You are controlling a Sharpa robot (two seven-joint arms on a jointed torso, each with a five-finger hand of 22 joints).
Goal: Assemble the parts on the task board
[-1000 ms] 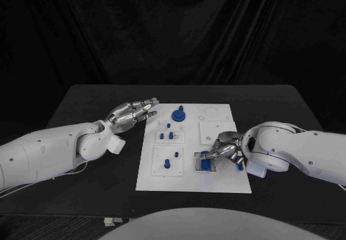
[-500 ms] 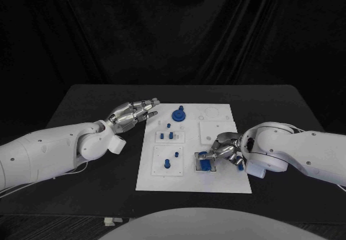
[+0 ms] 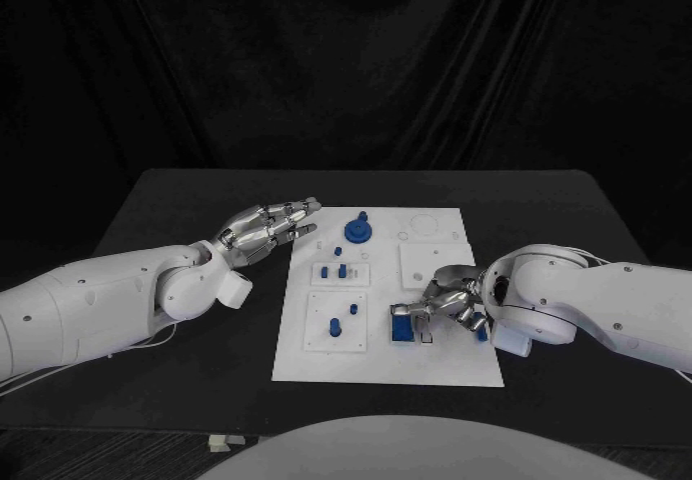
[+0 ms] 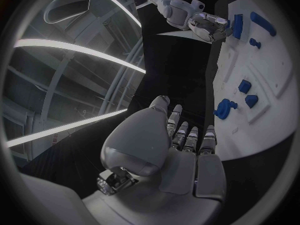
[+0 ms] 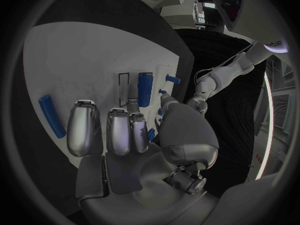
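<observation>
Currently right hand (image 3: pixel 444 300) fingers curled over blue part (image 3: pixel 407 328) on task board (image 3: pixel 387 366), grip unclear; left hand (image 3: pixel 265 230) spread, holding nothing, above bench (image 3: pixel 173 200)

The task board (image 3: pixel 433 365) looks like smooth matt white plastic. The blue parts (image 3: pixel 355 233) on it seem plastic too, with a slight sheen. The table (image 3: pixel 173 200) is a dull matt black. Both hands, left (image 3: pixel 264 228) and right (image 3: pixel 450 296), are polished silvery metal; the arms (image 3: pixel 87 310) wear glossy white shells.
</observation>
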